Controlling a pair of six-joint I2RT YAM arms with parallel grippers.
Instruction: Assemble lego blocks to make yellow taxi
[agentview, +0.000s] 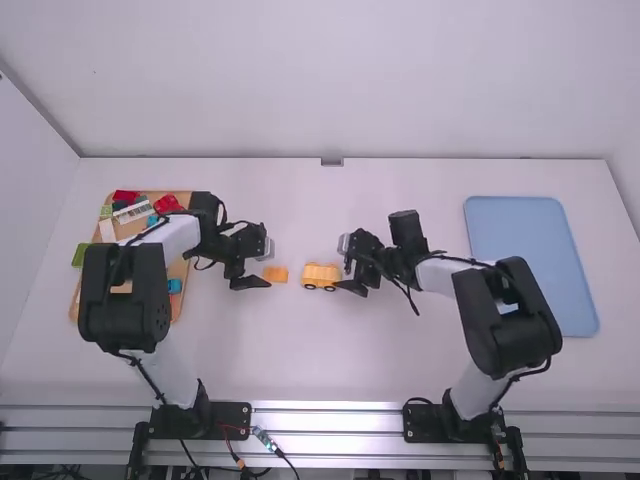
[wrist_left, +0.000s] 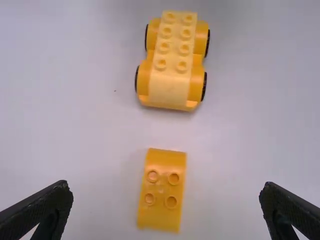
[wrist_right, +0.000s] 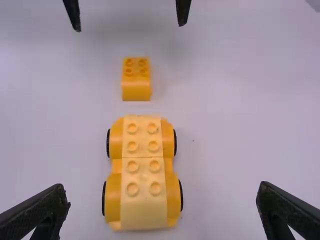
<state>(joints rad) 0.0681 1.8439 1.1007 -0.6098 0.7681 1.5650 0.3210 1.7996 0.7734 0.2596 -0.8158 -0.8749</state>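
Left gripper (wrist_left: 166, 186), fingers spread either side of one loose curved yellow block (wrist_left: 160, 217), studs up on the table; best centred, pinched by its straight sides and lowered level, stud rows matched. Right gripper (wrist_right: 162, 187), likewise parted, astride the wheeled yellow car body (wrist_right: 142, 172), to be steadied without crowding its partner. Farther out: wooden tray (agentview: 180, 270) of assorted pieces, left; blue tray (agentview: 520, 250), right.

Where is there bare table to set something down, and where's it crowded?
Bare table lies from the yellow car to the metal rails, and from car to back wall. Crowded: wooden tray of blocks; tight between car and loose block.
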